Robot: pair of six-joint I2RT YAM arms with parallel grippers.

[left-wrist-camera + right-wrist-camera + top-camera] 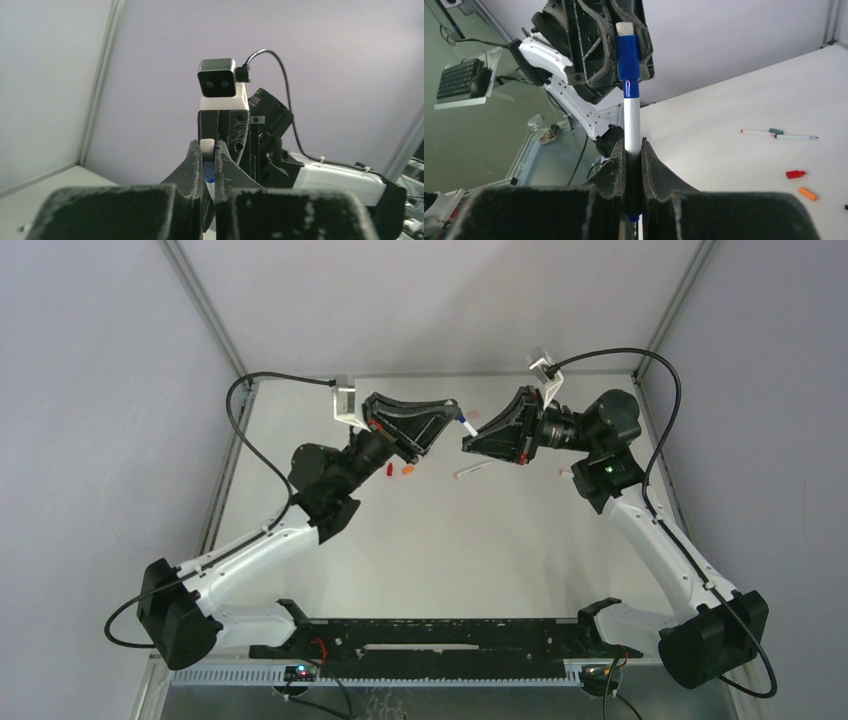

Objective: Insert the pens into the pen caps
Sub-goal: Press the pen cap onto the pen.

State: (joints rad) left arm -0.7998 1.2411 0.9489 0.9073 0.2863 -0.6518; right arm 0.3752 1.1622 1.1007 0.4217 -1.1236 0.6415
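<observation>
Above the table, a white-barrelled pen (pixel 632 125) runs from my right gripper (pixel 632 150) up into a blue pen cap (pixel 627 57). The right gripper is shut on the barrel. My left gripper (pixel 209 152) is shut on the blue cap (pixel 210 174), whose white end sticks out past the fingertips. A narrower blue neck shows between cap and barrel. In the top view the left gripper (pixel 457 412) and right gripper (pixel 467 445) meet tip to tip over the far middle of the table, with the pen (pixel 466 427) between them.
On the table lie a red cap (pixel 795 174), an orange cap (pixel 807 193), and two thin pens (pixel 756 132) (pixel 796 136) end to end with a green cap (pixel 776 131) between them. Another white pen (pixel 472 471) lies below the grippers.
</observation>
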